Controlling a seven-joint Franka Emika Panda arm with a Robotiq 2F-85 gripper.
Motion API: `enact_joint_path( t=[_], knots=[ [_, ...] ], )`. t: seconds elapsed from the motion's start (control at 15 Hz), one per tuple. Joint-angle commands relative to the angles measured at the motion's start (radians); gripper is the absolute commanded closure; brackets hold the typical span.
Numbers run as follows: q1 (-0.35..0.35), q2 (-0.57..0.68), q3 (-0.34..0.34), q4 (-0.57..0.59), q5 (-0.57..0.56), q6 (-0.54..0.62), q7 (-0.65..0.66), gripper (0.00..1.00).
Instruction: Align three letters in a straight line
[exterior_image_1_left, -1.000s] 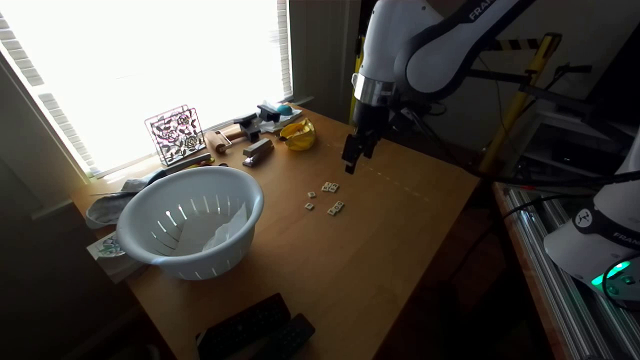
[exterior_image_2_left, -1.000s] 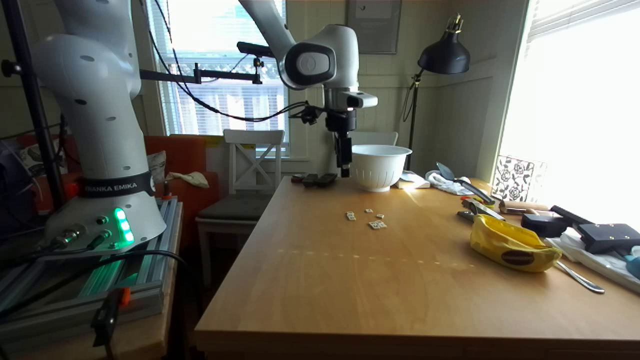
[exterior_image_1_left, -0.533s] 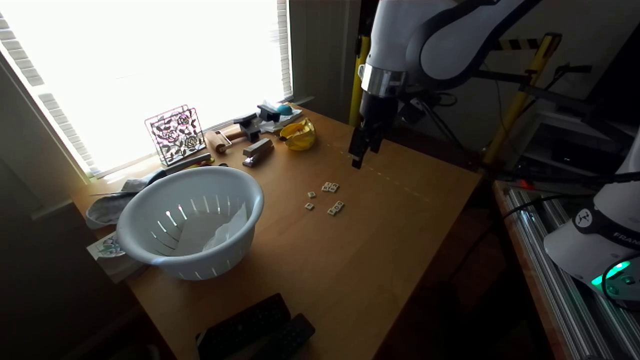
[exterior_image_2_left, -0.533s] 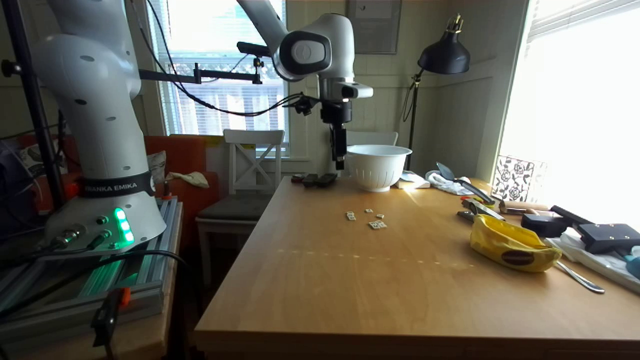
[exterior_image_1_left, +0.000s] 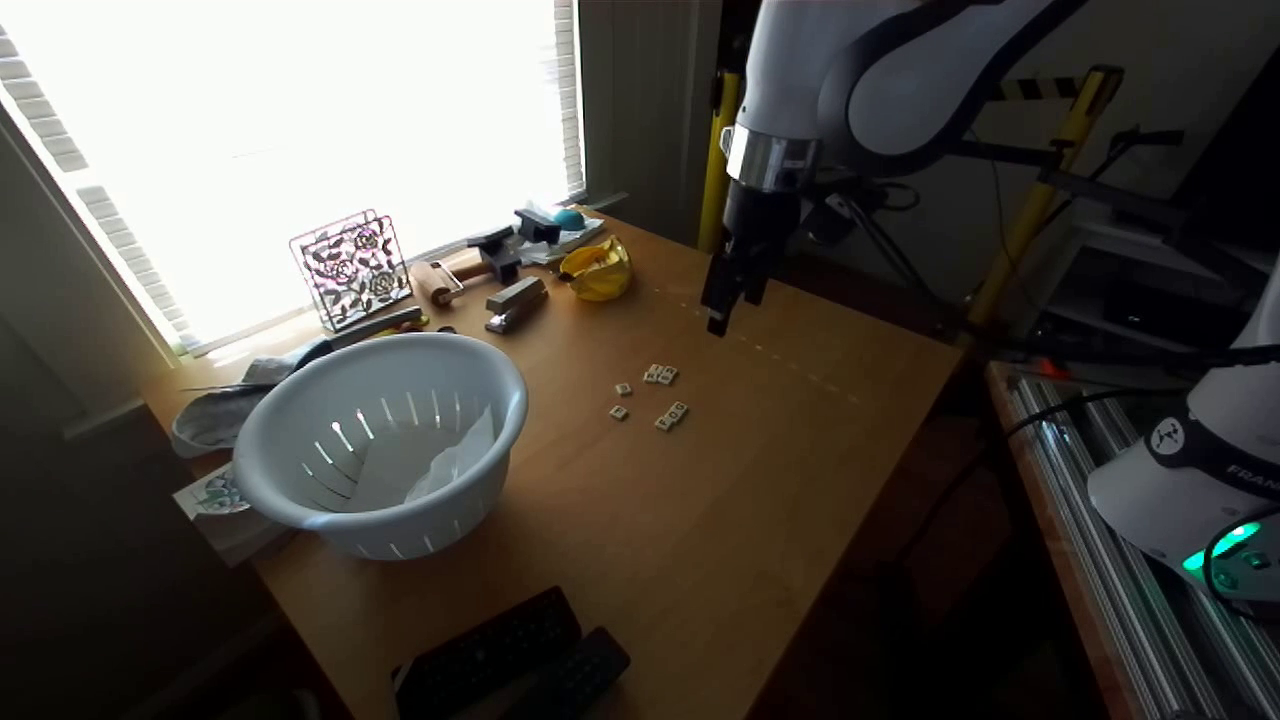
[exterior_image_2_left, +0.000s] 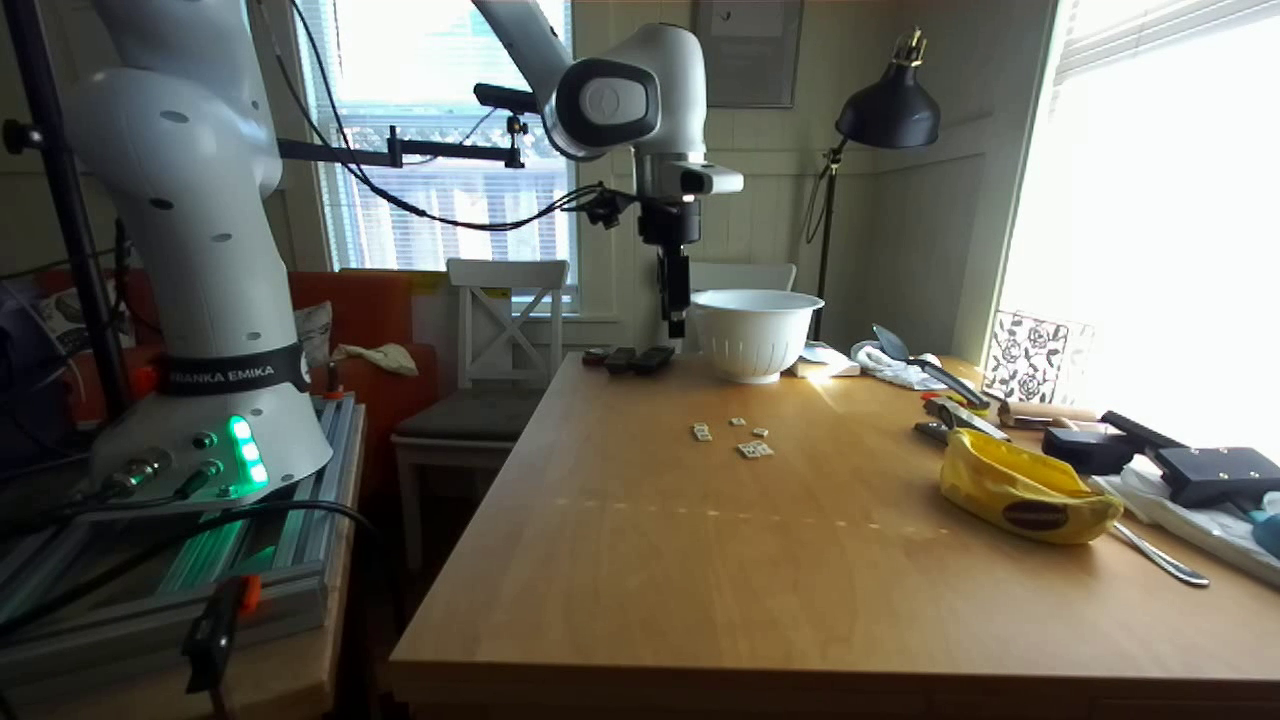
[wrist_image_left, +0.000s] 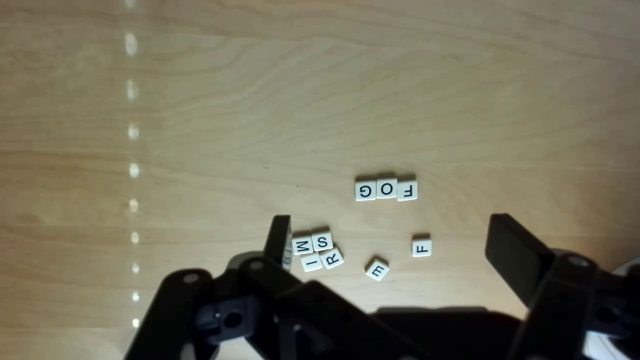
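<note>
In the wrist view, three cream letter tiles, G (wrist_image_left: 365, 190), O (wrist_image_left: 387, 188) and F (wrist_image_left: 407, 190), lie side by side and touching. The O sits slightly out of line with its neighbours; the row is nearly straight. This same row of letters (exterior_image_1_left: 672, 416) shows small on the table in both exterior views. My gripper (wrist_image_left: 390, 218) hangs well above the table with its jaws wide apart and nothing between them. Seen from outside, the gripper (exterior_image_1_left: 735, 312) is higher than the tiles and off to one side of them.
Other tiles lie close by: a cluster with M, S, I and R (wrist_image_left: 332, 258), a tilted E (wrist_image_left: 377, 269) and a lone F (wrist_image_left: 421, 247). A pale colander (exterior_image_1_left: 380, 450), dark remotes (exterior_image_1_left: 500, 650), a stapler (exterior_image_1_left: 516, 304) and a yellow banana-shaped pouch (exterior_image_2_left: 1025, 490) stand around the table.
My gripper has risen and shifted slightly, rightward in one exterior picture and leftward in the other, slowing over the last half second. The tiles have stayed where they were.
</note>
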Motion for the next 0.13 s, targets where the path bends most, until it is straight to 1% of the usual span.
enact_joint_path(
  t=[0.0, 0.07],
  knots=[
    [-0.002, -0.001, 0.002, 0.001, 0.000, -0.002, 0.000, 0.00],
    [-0.002, -0.001, 0.002, 0.001, 0.000, -0.002, 0.000, 0.00]
  ],
)
